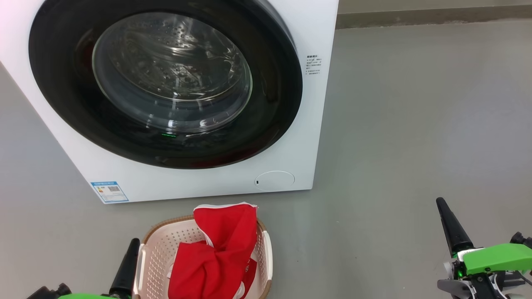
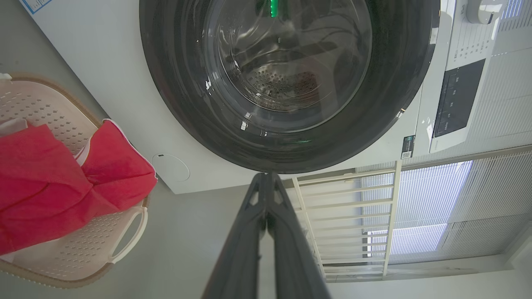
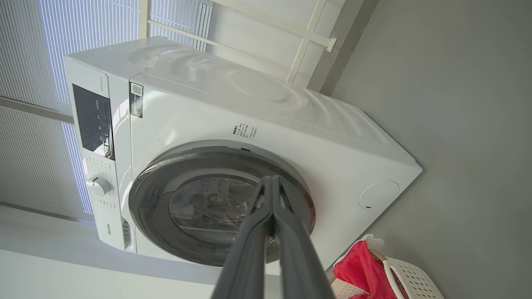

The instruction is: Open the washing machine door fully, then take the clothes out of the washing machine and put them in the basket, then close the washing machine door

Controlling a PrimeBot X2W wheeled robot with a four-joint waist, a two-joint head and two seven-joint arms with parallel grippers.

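Note:
The white washing machine (image 1: 208, 182) stands before me, its black-rimmed door (image 1: 66, 95) closed flat against the front, bare steel drum visible through the glass. Red clothes (image 1: 220, 253) with white trim lie heaped in the cream basket (image 1: 160, 249) on the floor just below the machine. My left gripper (image 1: 134, 241) is shut and empty at the basket's left rim. My right gripper (image 1: 439, 202) is shut and empty, low at the right, well clear of machine and basket. The wrist views show the door (image 2: 187, 108) (image 3: 153, 195), the clothes (image 2: 50, 174) (image 3: 361, 270) and the basket (image 2: 83, 236) (image 3: 415, 278).
Grey floor (image 1: 415, 124) spreads wide to the machine's right. A small round hatch (image 1: 274, 180) and a blue energy label (image 1: 109, 191) sit low on the machine front. A white railing and window blinds (image 2: 415, 207) stand behind the machine.

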